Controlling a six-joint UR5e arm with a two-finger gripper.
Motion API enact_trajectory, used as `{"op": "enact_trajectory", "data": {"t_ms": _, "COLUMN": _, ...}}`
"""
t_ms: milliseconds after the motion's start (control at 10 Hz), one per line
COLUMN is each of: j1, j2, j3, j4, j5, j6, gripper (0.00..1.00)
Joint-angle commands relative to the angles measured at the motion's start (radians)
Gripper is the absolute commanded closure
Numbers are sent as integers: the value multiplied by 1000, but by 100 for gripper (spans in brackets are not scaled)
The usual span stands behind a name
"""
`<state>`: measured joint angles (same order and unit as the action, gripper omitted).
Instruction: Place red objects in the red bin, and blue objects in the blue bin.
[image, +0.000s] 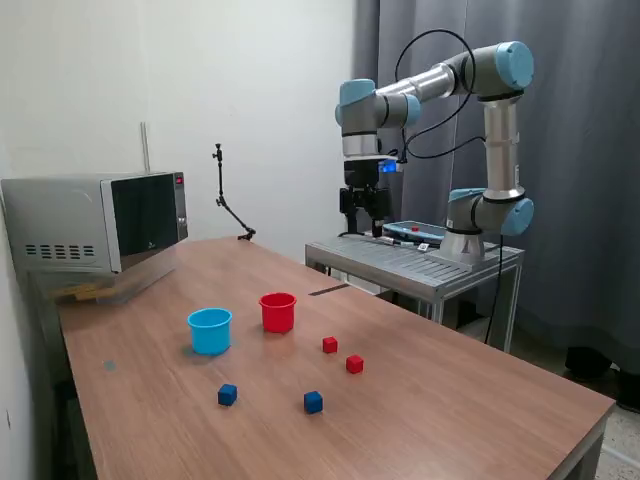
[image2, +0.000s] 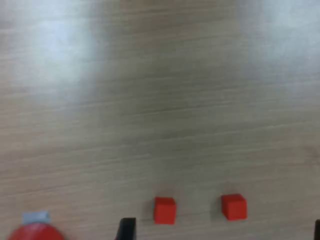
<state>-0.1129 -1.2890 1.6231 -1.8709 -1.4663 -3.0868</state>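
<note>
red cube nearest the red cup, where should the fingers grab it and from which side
Take the tiny plain red cube from straight above, fingers closing on two opposite flat side faces. It sits flat on the wooden table, apart from the small red plastic cup and the other red cube, so the fingers likely have room.

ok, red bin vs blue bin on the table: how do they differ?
Colour: the red bin is red, the blue bin light blue. Width: the red bin looks slightly narrower than the blue bin. Place: the red bin stands farther back and toward the exterior view's right; the blue bin sits nearer the camera. Both are upright, open-topped rimmed cups, standing apart.
</note>
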Motion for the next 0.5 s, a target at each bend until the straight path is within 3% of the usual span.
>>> {"op": "enact_trajectory", "data": {"t_ms": 0, "j1": 50, "j2": 74, "j3": -8, "j4": -24, "j5": -3, "j6": -1, "gripper": 0}}
{"op": "enact_trajectory", "data": {"t_ms": 400, "j1": 117, "j2": 235, "j3": -61, "j4": -103, "j5": -3, "j6": 0, "gripper": 0}}
